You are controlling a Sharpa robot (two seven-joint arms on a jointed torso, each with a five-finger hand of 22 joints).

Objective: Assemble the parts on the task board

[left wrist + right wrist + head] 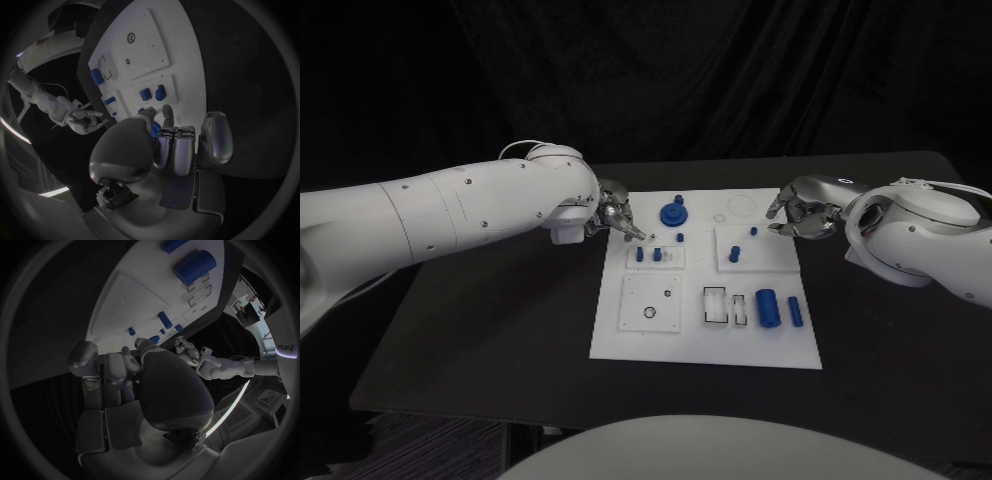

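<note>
The white task board [646, 335] lies mid-table. On it are a round blue knobbed part [675, 212], two short blue pegs [648, 254], small blue studs [753, 231] and, nearer me, a thick blue cylinder [767, 306] beside a slim blue bar [795, 311]. My left hand [617, 215] hovers at the board's far left edge with its fingers curled in. In the left wrist view this hand [169, 145] has blue showing past its thumb, probably the knobbed part on the board. My right hand [795, 215] hangs at the far right edge, fingers curled [119, 372], nothing seen in them.
The board carries square inset plates, one with a round hole [649, 312], and empty slots [715, 305] next to the cylinder. Black table [473, 340] extends on both sides of the board. A dark curtain hangs behind.
</note>
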